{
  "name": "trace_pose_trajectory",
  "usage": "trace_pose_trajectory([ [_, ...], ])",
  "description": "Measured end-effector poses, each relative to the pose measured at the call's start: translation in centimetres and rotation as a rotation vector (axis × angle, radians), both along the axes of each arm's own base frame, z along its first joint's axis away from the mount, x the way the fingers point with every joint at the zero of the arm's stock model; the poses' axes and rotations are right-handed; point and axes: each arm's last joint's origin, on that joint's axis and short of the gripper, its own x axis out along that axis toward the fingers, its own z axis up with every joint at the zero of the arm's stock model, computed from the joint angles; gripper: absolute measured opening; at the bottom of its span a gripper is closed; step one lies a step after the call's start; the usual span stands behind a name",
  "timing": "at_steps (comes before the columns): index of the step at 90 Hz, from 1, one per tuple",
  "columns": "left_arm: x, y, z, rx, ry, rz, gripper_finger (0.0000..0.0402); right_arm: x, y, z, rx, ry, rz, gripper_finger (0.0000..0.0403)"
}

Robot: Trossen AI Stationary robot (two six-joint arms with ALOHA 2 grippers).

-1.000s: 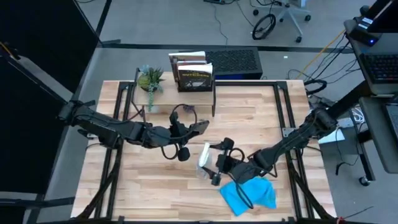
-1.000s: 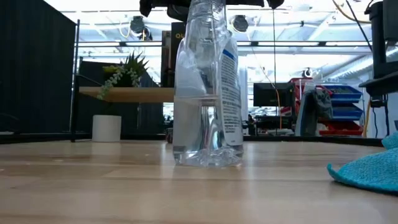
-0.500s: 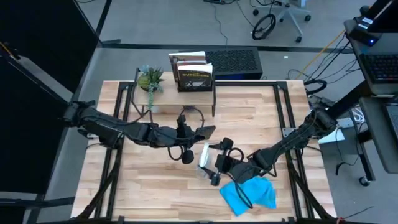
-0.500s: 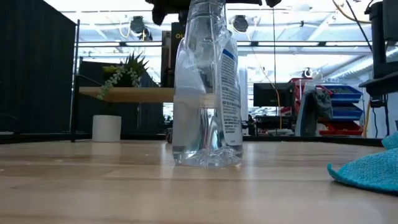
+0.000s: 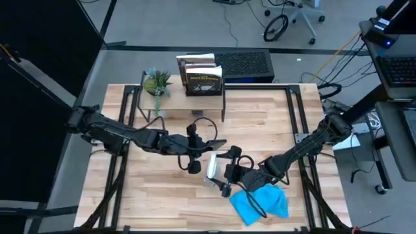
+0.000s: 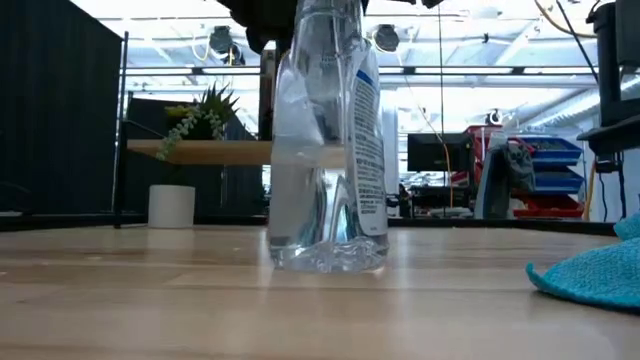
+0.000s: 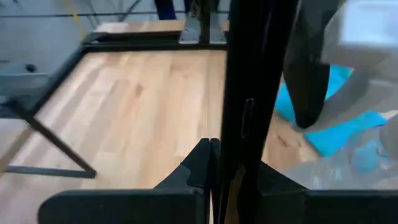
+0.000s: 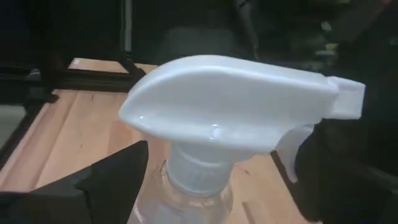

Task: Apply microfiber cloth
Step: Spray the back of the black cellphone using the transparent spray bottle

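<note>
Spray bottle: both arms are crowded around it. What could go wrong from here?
1. The spray bottle looks slightly tilted on the table, with the right end effector at its head; a nudge might tip it.
2. The left end effector, holding the black phone, sits very near the bottle and the right arm, so they could collide.
3. The microfiber cloth lies under the right arm, which may drag it.

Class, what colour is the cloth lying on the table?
Bright turquoise blue; the microfiber cloth shows best in the high view.
</note>
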Motion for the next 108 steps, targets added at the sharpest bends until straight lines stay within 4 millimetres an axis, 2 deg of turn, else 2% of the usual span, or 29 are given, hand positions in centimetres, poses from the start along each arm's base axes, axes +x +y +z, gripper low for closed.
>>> trace_pose_trajectory([
  [11,0.4,0.2,-0.3,-0.006,0.002,-0.014,0.0015,0.0,0.0,0.0,-0.007,0.005,0.013,0.0365],
  [67,0.3,0.8,0.0,-0.003,-0.011,0.007,0.0015,0.0,0.0,0.1,0.002,0.000,0.018,0.0265],
  [97,-0.2,0.9,0.8,-0.001,-0.036,0.020,0.0015,0.1,-0.2,-0.2,-0.013,0.019,0.012,0.0166],
  [108,-0.3,0.9,1.0,-0.002,-0.043,0.021,0.0015,0.1,-0.2,-0.1,-0.005,0.012,0.014,0.0149],
])
